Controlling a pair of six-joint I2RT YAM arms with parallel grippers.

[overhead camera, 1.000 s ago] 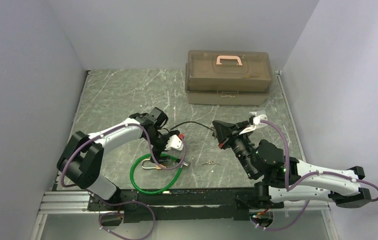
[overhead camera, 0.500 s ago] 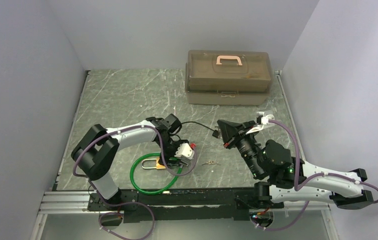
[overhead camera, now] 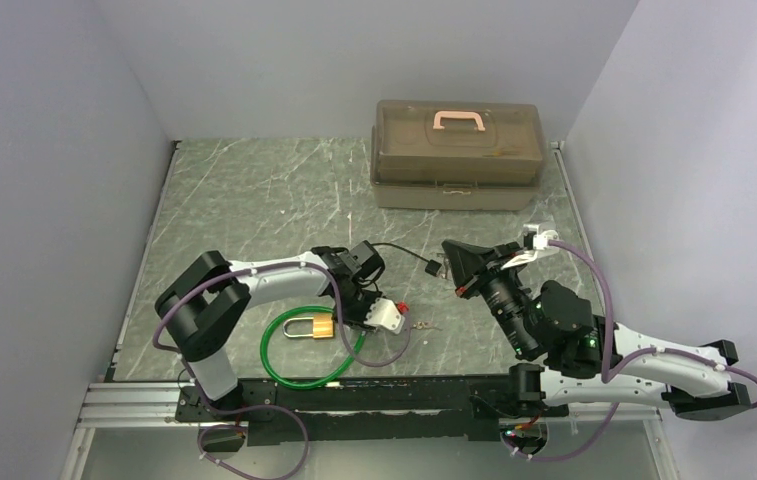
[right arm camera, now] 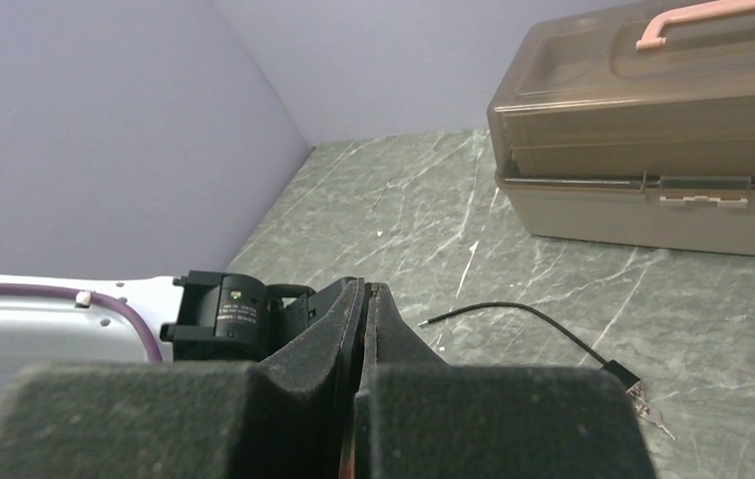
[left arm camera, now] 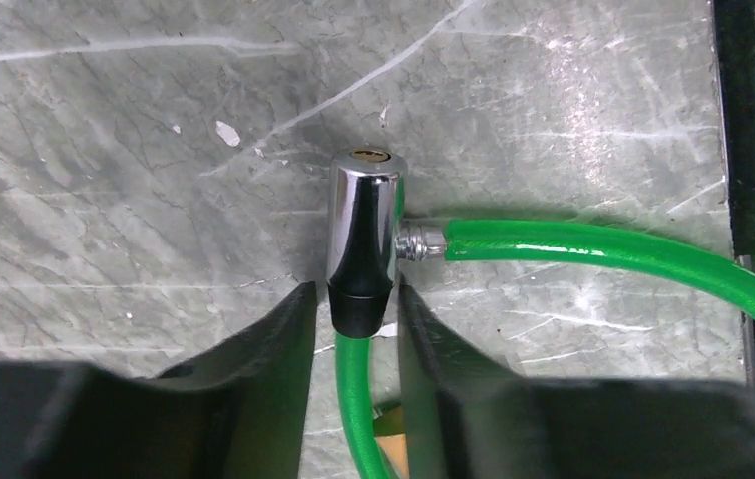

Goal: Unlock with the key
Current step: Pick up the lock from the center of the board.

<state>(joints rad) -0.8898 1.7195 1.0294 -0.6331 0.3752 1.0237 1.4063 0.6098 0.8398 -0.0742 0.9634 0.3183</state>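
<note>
The key (overhead camera: 422,326) lies as a tiny silver bunch on the table, just right of my left wrist. A green cable lock (overhead camera: 299,375) forms a loop with a brass padlock (overhead camera: 319,327) lying inside it. Its chrome cylinder (left arm camera: 365,225) lies flat with the keyhole end facing away. My left gripper (left arm camera: 357,299) (overhead camera: 374,316) is closed round the cylinder's black end; the right finger touches it and a sliver of gap shows at the left finger. My right gripper (right arm camera: 365,291) (overhead camera: 454,260) hovers shut and empty, up and right of the key.
A brown toolbox (overhead camera: 457,153) with a pink handle stands at the back right. A thin black cord (right arm camera: 533,317) lies between the arms, with small silver bits (right arm camera: 649,407) at its end. Walls close in left, right and behind.
My left arm has swung right, off the padlock and onto the cable's cylinder, and its jaws have narrowed from wide open. The padlock now lies uncovered. The right arm drifted slightly right.
</note>
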